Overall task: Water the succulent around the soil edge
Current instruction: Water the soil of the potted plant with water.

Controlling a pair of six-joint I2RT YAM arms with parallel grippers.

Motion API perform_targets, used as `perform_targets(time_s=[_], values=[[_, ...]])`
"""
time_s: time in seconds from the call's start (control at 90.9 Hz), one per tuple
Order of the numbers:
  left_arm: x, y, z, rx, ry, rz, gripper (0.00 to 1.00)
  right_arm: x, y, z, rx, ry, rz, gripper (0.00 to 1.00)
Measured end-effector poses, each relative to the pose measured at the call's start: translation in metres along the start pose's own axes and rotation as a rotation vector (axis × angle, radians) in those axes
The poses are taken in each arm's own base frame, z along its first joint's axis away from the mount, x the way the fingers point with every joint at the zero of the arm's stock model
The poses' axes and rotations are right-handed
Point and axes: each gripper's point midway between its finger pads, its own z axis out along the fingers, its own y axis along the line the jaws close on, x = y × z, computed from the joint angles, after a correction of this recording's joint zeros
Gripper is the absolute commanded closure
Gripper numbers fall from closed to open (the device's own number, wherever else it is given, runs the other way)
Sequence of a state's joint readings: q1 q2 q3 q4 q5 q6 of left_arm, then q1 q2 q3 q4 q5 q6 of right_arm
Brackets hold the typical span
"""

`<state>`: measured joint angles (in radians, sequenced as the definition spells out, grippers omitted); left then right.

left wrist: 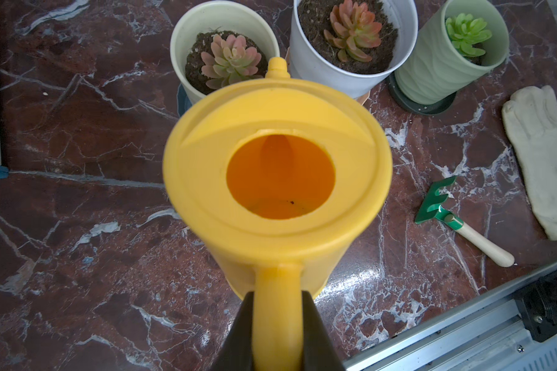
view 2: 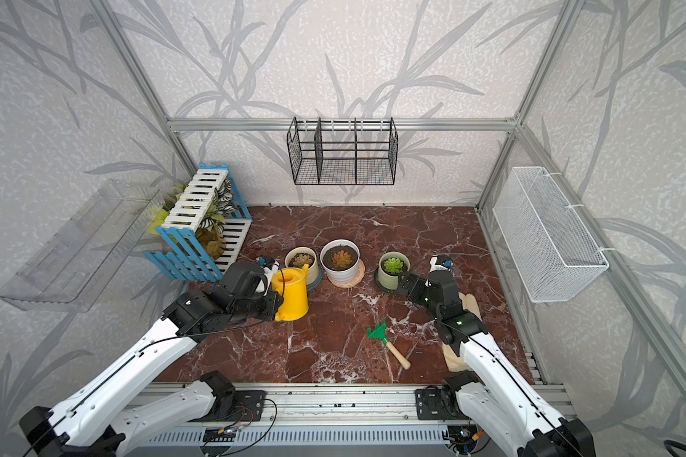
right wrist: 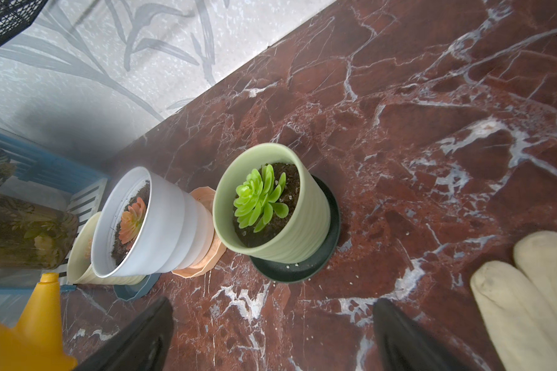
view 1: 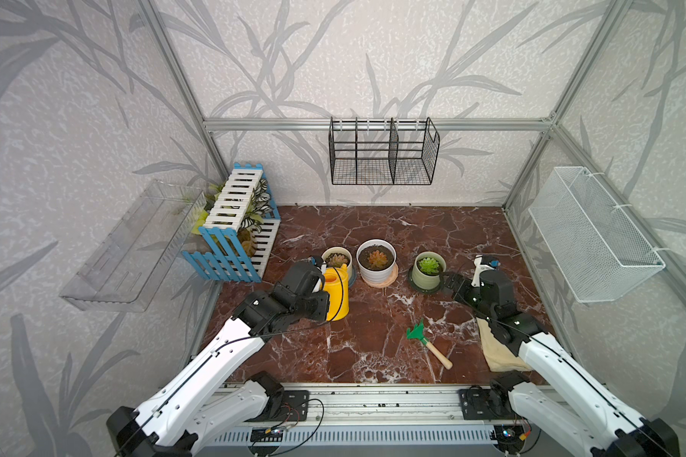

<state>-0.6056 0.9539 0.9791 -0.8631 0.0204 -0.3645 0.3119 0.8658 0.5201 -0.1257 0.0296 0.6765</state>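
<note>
Three pots stand in a row across the middle of the table (view 1: 373, 225): the leftmost pot (view 1: 335, 259), the middle pot (view 1: 376, 259), and the succulent (view 1: 428, 265) at the right, each on a saucer. The watering can (view 1: 336, 292) stands just near of the leftmost pot. The hand rake (view 1: 430, 346) lies nearer, right of centre, and the glove (view 1: 498, 352) lies right of it. The slatted crate (view 1: 234, 233) sits far left.

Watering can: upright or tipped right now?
Upright. The watering can stands vertical in both top views, fill hole facing up; left gripper clamps its handle.
</note>
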Motion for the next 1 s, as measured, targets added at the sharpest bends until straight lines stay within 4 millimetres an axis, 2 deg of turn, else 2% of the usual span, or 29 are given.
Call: perform_targets(time_s=[0.253,0.792,1.001], values=[[-0.004,-0.002,-0.001,0.01,-0.017,0.015,1.0,0.002,0.002,0.002,-0.009,0.011,-0.012,0.02],[0.007,0.026,-0.002,-0.142,0.018,0.024,1.0,0.009,-0.001,0.008,0.0,0.043,-0.016,0.02],[0.009,0.028,0.0,-0.158,0.03,0.027,1.0,0.009,0.0,0.008,-0.004,0.045,-0.016,0.02]])
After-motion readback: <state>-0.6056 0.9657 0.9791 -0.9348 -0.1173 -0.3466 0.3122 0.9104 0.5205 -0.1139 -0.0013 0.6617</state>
